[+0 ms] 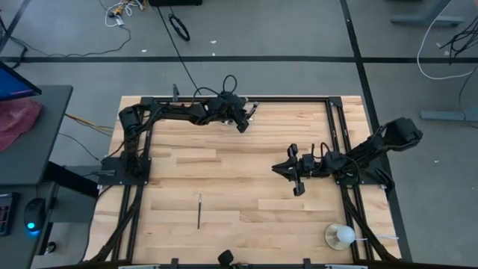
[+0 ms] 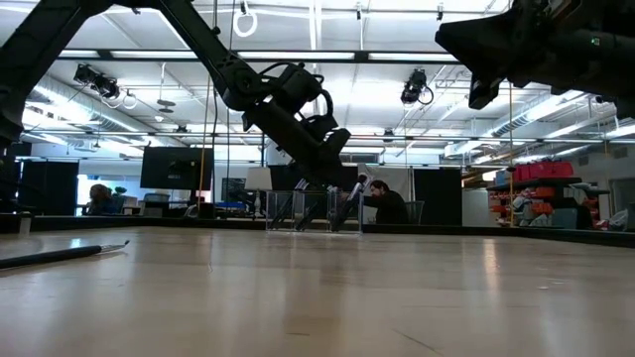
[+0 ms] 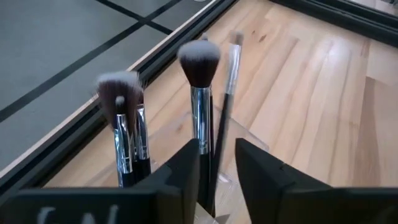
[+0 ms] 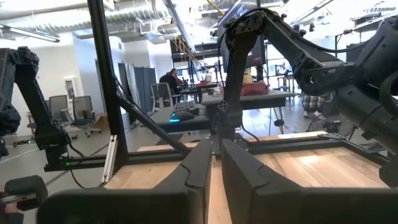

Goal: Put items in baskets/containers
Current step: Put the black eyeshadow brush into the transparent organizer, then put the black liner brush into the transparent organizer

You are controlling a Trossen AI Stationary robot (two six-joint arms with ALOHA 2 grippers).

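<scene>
The left tool (image 3: 217, 171) hangs over the clear holder (image 2: 298, 210) at the worktop's (image 1: 246, 194) far edge, fingers slightly apart around a thin brush (image 3: 225, 106) that stands upright between them, probably so it drops in bristles up like the brushes (image 3: 127, 118) already there. One brush (image 1: 199, 210) lies near the front. The right tool (image 4: 214, 163) waits mid-worktop, fingers nearly together, empty.
</scene>
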